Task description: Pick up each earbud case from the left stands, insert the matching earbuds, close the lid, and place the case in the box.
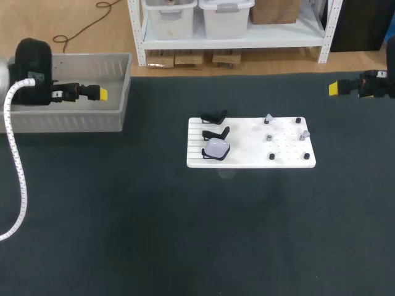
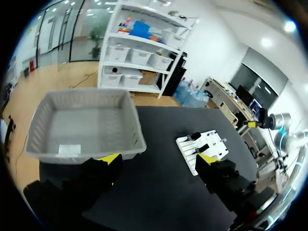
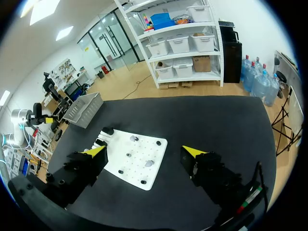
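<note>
Work surface: a table (image 1: 123,234) covered in dark matting.

1. Box. A grey plastic box (image 1: 68,118) stands at the table's far left corner. A white label (image 2: 70,149) lies flat on its floor; its print is too small to read.

2. Board. A white board (image 1: 290,161) lies near the middle of the table, a little toward the far edge. No legible marking shows on it.
 - Left part of the board: three black stands (image 1: 216,132) in a row from the far edge to the near edge.
 - The earbud case (image 1: 216,148), pale and rounded, sits on the stand nearest the board's near edge. The other two stands carry nothing.
 - Right part of the board: short black pegs (image 1: 271,156) and small grey earbuds (image 1: 305,133), set well apart from the case.

3. Left gripper (image 1: 100,94). Positioned above the box, well apart from the board. Its yellow-tipped fingers (image 2: 109,161) are spread wide, with nothing between them.

4. Right gripper (image 1: 334,89). Positioned over the table's far right corner, well apart from the board. Its fingers (image 3: 192,152) are likewise spread wide and grip nothing.
</note>
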### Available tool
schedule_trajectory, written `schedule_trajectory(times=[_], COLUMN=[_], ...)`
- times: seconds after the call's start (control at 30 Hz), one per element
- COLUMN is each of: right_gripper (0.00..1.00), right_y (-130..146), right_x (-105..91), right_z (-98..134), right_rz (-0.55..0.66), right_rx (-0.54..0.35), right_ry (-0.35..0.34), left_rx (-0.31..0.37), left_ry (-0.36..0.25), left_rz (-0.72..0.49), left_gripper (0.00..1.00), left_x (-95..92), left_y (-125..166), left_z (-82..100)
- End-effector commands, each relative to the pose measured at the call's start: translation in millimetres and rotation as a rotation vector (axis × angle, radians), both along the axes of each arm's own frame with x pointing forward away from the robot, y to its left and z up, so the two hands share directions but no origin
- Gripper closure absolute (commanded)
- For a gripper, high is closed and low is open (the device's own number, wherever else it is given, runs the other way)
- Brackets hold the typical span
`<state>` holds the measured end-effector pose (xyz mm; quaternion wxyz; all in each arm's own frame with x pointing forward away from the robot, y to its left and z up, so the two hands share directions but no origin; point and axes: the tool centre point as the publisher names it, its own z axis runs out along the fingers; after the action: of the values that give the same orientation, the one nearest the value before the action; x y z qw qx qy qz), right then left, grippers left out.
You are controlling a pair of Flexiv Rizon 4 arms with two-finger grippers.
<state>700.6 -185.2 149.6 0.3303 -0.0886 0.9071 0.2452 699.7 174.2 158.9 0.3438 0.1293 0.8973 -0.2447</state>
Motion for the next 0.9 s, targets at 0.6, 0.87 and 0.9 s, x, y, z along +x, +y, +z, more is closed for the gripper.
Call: schedule_trajectory(times=[0.6,0.87,0.9], right_gripper=[0.0,0.0,0.0], right_y=[0,0,0], right_x=[-0.1,-0.1,-0.1], right_z=[0,0,0], right_rz=[0.001,0.001,0.001], right_rx=[0.0,0.0,0.0], right_ry=[0.0,0.0,0.0], left_rx=[-0.027,-0.047,-0.05], left_ry=[-0.254,-0.294,-0.293], left_rz=[-0.56,-0.783,-0.811], left_gripper=[0.0,0.0,0.0], left_x=[-4.8,-9.4,-9.7], left_y=[-38,-56,-58], left_z=[17.2,11.9,10.2])
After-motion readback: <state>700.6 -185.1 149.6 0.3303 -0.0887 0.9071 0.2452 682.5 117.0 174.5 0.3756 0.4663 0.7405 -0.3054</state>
